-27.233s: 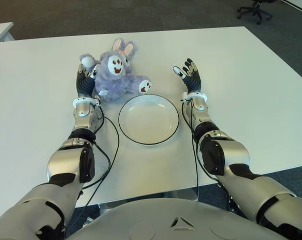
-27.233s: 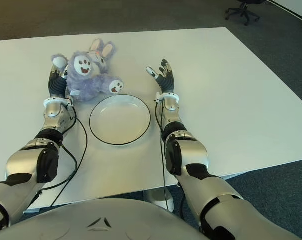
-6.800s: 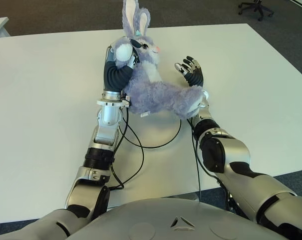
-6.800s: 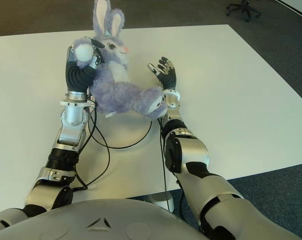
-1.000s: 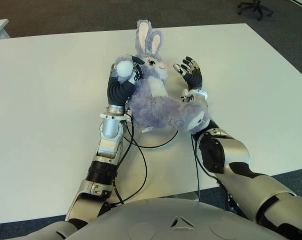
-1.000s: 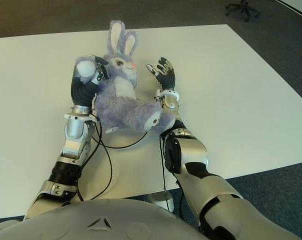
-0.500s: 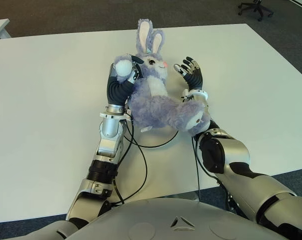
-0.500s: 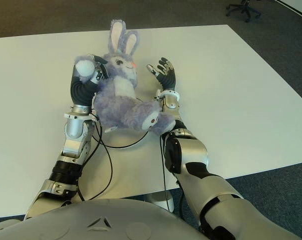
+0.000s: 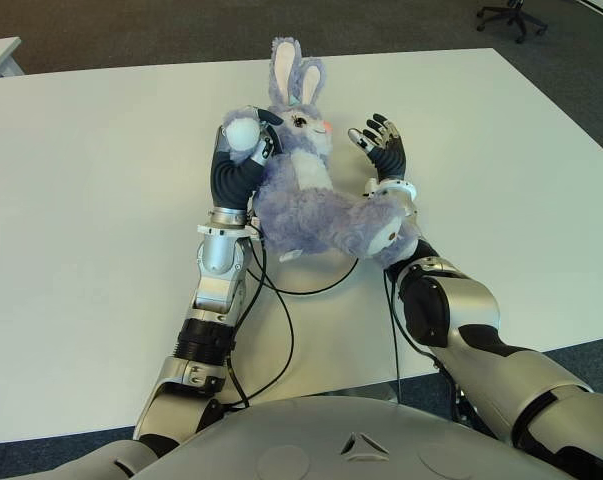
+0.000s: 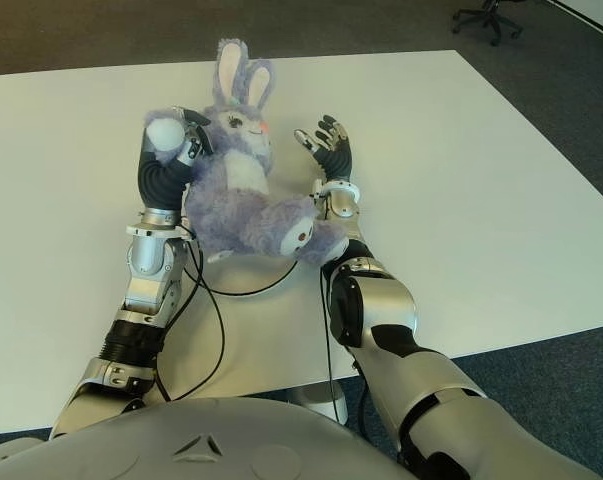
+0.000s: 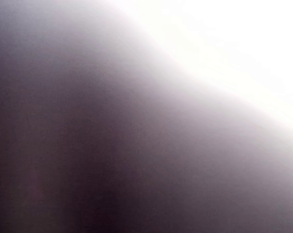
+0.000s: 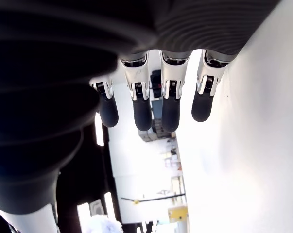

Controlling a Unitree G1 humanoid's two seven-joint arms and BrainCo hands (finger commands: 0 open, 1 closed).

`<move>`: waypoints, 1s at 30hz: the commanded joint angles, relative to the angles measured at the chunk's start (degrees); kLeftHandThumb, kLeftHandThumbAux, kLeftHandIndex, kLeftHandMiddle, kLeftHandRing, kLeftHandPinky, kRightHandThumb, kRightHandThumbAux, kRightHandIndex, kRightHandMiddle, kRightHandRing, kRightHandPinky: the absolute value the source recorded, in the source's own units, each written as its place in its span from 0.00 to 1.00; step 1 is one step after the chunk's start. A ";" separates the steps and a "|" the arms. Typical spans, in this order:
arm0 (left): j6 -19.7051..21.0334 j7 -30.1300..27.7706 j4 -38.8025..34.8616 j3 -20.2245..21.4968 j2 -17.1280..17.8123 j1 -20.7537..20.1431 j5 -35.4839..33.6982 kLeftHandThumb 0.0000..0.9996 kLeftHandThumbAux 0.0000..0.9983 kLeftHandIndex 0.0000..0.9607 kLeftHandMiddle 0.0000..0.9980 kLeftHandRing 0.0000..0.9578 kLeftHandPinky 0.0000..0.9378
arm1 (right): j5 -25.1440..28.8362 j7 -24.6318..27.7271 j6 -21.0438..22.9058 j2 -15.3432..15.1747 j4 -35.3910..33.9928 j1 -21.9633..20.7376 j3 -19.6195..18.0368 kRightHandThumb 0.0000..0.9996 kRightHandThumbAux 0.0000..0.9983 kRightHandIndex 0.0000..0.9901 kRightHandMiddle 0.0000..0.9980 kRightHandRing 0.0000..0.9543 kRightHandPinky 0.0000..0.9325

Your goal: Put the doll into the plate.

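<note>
The doll [image 9: 311, 195] is a purple plush rabbit with white-lined ears and a white belly. My left hand [image 9: 236, 150] is shut on its arm and shoulder, holding it upright just over the plate. Only a thin dark arc of the plate's rim [image 9: 321, 291] shows below the doll's body; the rest is hidden. One doll foot [image 9: 386, 232] hangs over my right wrist. My right hand [image 9: 381, 148] stands to the right of the doll, fingers spread and holding nothing. The left wrist view is filled by purple fur pressed close.
A white table [image 9: 101, 200] stretches wide on both sides. Black cables [image 9: 281, 330] loop from my left forearm across the near table. An office chair [image 9: 511, 15] stands on the dark carpet at the far right, beyond the table.
My left hand has held the doll still over the last second. The doll's foot has stayed over my right wrist. The right hand has stayed still.
</note>
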 commanded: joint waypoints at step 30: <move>-5.14 4.80 6.27 2.03 -2.82 1.35 6.87 0.37 0.49 0.13 0.22 0.23 0.25 | 0.42 -0.18 4.02 1.36 4.98 8.82 -0.27 0.05 0.74 0.14 0.17 0.16 0.14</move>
